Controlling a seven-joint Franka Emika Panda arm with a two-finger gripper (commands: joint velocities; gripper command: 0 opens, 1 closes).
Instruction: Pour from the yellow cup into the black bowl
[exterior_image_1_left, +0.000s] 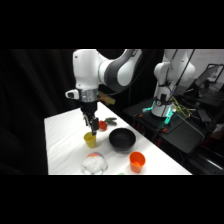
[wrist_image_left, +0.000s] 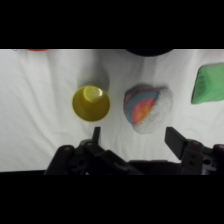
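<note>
Pincer (exterior_image_1_left: 90, 125) spread wide above upright yellow cup (wrist_image_left: 90, 103), black bowl (exterior_image_1_left: 122, 139) beside

From my remote station, the wide matte black bowl (wrist_image_left: 147, 51) is reduced to a dark sliver, cut off by the wrist view's top edge. A flat green object (wrist_image_left: 208, 85) is cropped at the right edge, and I cannot identify it. In the side view, the white arm's two-finger gripper (exterior_image_1_left: 90, 125) hides part of the small mustard-yellow plastic cup (exterior_image_1_left: 90, 140), and the finger gap is too blurred to judge.
</note>
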